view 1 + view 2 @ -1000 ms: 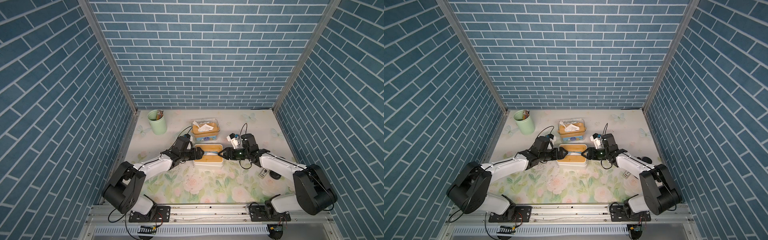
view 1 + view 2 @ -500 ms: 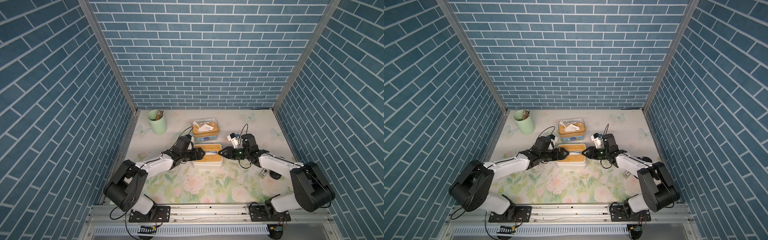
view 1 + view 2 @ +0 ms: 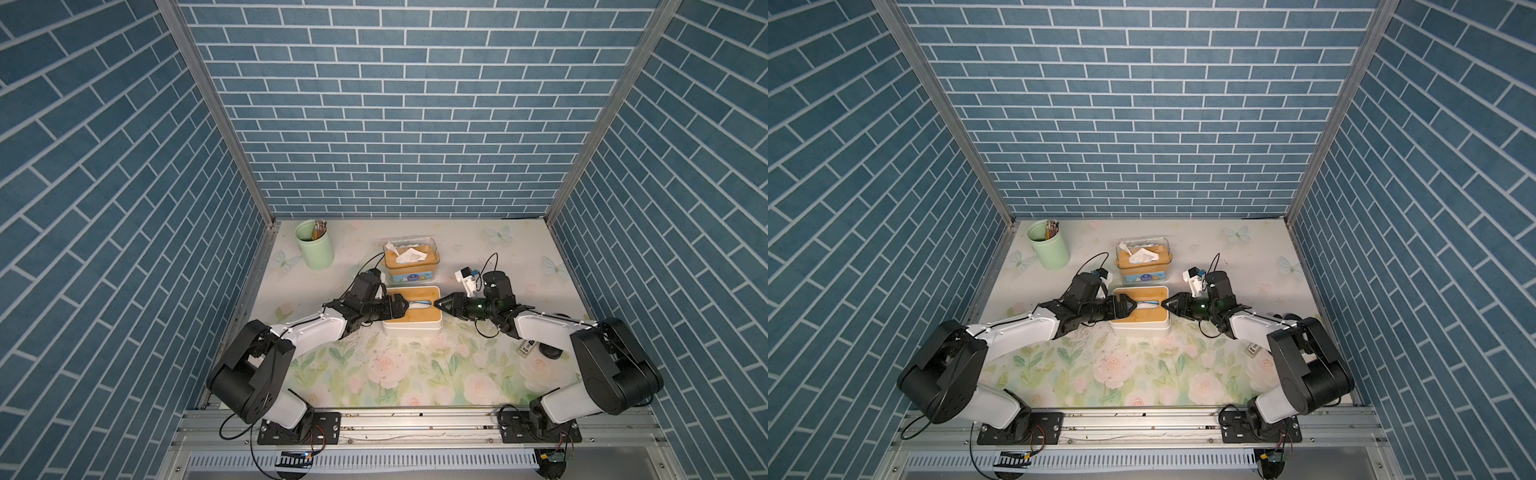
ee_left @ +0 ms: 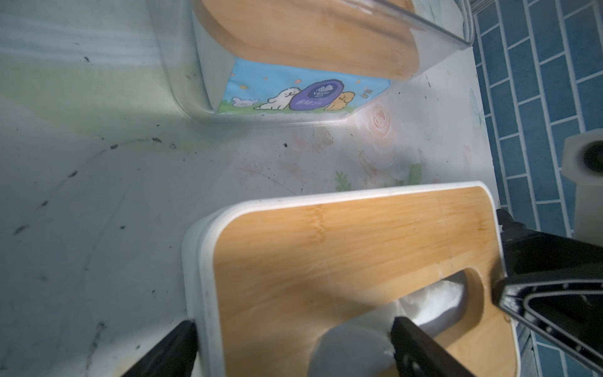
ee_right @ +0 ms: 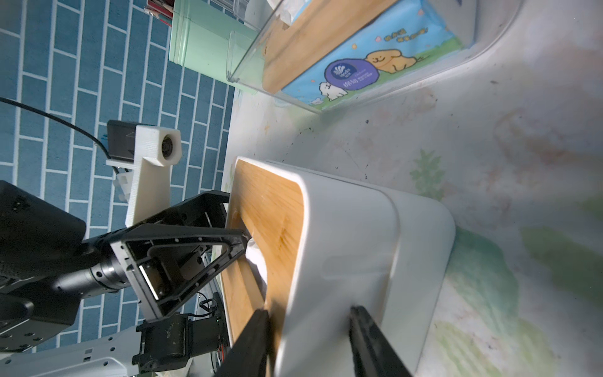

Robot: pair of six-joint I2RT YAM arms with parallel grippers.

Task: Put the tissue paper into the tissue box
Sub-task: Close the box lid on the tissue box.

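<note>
Sitting in the middle of the flowery table [image 3: 374, 374] is the white tissue box [image 3: 415, 322] with its wooden lid on. The tissue paper [image 3: 419, 304] is in the long hole in the lid, and a bit of white shows there. In both top views the two arms reach in from the sides. The left gripper [image 3: 404, 309] is at 9 o'clock of the tissue box and the right gripper [image 3: 441, 305] is at 3 o'clock. Their tips point at each other over the lid.

The left gripper is wide open. In the left wrist view one finger [image 4: 421, 346] is over the lid, right at the tissue paper. The other finger [image 4: 169, 349] is outside, just beside the white wall.

The right gripper is partly open, with the end of the tissue box between its jaws. One finger [image 5: 254, 342] is over the lid and the other [image 5: 368, 342] is by the white wall. I cannot tell if it squeezes.

A see-through box [image 3: 411, 266] with a blue tissue pack stands near at 12 o'clock. A green cup [image 3: 314, 245] of pencils is at 10 o'clock.
</note>
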